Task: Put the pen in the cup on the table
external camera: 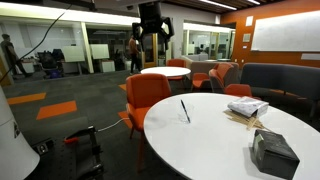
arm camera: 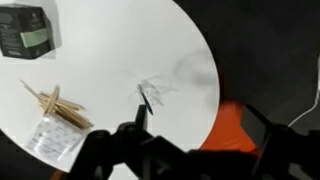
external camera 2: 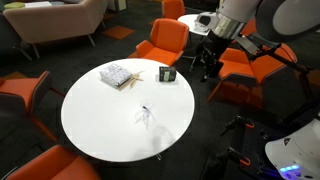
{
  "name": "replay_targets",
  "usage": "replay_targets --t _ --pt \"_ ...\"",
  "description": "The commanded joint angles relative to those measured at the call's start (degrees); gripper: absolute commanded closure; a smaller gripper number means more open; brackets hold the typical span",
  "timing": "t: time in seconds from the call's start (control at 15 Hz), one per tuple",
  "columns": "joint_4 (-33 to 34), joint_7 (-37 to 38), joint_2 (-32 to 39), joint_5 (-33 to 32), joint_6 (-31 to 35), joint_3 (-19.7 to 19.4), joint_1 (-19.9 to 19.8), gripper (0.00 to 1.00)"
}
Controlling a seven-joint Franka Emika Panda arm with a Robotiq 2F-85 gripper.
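On the white top of the table [external camera: 215, 138], toward its middle, the pen [external camera: 185, 110], thin and dark, leaning upright in what looks like a clear cup; in an exterior view the two [external camera 2: 146, 114] alone on open white, well apart from everything else on the top; in the wrist view the pen [arm camera: 143, 103] just above the dark gripper body along the lower edge of the picture, the cup faint around it. High above and clear of the table top, the gripper [external camera: 152, 42], fingers spread wide with nothing between them; hangs at the end of the arm [external camera 2: 232, 25], beside the orange chairs [external camera 2: 165, 42]. Near the rim, away from the pen, a dark boxy object [arm camera: 25, 30] with a greenish label; not far from it a white packet [arm camera: 46, 140] with a grey pattern and a loose bundle of pale wooden sticks [arm camera: 55, 103], lying against each other, too blurred for more detail. Behind the table in an exterior view, a smaller round white table [external camera: 165, 72] with more orange chairs around it; underneath, grey carpet [external camera: 95, 90] with orange patches.
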Motion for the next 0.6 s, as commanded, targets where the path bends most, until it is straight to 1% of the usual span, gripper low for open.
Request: replay_targets --t 0.0,0.13,0.27,0.4,0.53 --pt "5.68 -14.50 8.46 1.93 1.25 -2.25 0.72 0.00" --pt "8.95 -23.39 13.20 3.29 1.59 -2.20 -0.51 0.00" --pt "12.33 -32.36 18.13 5.70 1.60 -1.27 -2.11 0.00" --pt "15.65 -40.34 23.06 7.44 1.65 0.51 -3.86 0.00" --pt "18.88 -45.90 27.82 7.86 1.86 2.83 -5.84 0.00"
